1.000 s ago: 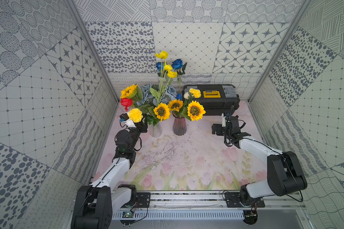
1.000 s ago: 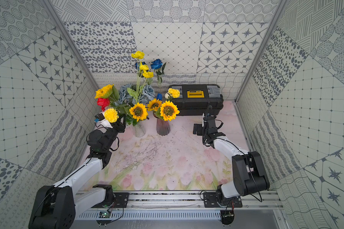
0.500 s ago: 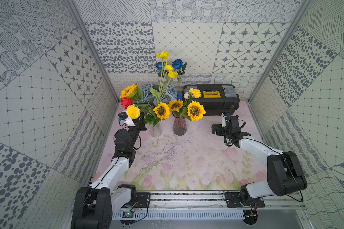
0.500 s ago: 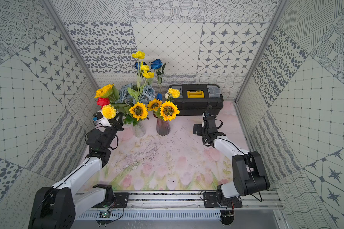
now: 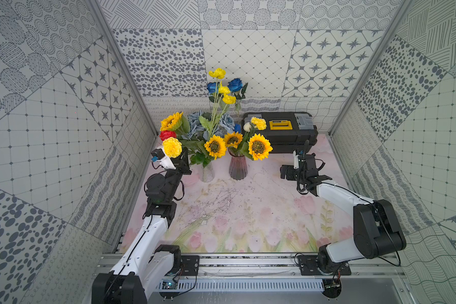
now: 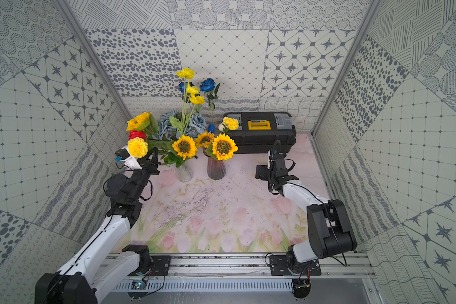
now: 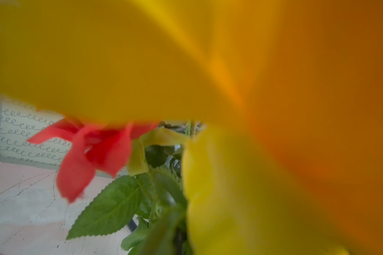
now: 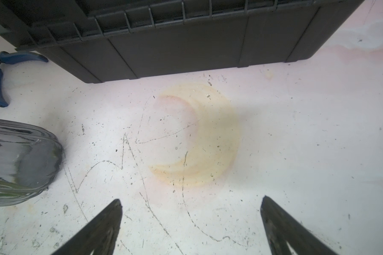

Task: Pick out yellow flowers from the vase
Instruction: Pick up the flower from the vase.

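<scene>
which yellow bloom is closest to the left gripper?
The fluffy yellow pompom beside the red rose, right over the left gripper. The sunflowers have brown centres and stand farther off; the other pompom is over by the toolbox.

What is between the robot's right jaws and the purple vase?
Just bare, scratched mat between the right gripper and purple vase; the right wrist view shows it.

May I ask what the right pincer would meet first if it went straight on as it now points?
Probably the front of the black toolbox, or the mat before it; depth is unclear.
</scene>
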Controlling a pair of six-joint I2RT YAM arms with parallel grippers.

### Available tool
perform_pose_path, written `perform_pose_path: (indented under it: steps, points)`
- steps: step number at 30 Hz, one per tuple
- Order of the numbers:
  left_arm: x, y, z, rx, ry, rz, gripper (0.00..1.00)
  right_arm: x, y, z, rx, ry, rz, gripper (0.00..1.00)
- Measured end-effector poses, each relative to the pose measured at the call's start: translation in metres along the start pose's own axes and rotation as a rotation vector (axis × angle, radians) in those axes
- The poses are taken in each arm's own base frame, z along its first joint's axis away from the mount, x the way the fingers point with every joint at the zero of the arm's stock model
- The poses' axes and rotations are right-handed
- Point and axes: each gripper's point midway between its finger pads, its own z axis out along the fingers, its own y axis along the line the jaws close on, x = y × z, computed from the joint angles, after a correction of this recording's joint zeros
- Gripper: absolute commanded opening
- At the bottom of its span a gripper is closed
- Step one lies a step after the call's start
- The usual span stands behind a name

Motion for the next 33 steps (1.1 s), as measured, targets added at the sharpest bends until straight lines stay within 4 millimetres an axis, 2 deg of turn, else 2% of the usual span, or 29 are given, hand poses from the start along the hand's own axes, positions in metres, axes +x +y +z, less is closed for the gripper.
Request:
perform_pose_path:
  steps: [12, 25, 33]
  points:
    - [-0.039, -0.023, -0.020, 0.018, -0.050, 0.040, 0.00, -0.004, 0.004, -0.001, -0.020, -0.005, 0.008, 0.98]
    - [-0.047, -0.028, -0.024, 0.008, -0.032, 0.054, 0.00, -0.004, 0.006, -0.001, -0.030, -0.005, 0.016, 0.98]
    - [-0.075, -0.043, -0.031, 0.022, -0.063, 0.087, 0.00, -0.004, 0.006, -0.001, -0.033, -0.005, 0.016, 0.98]
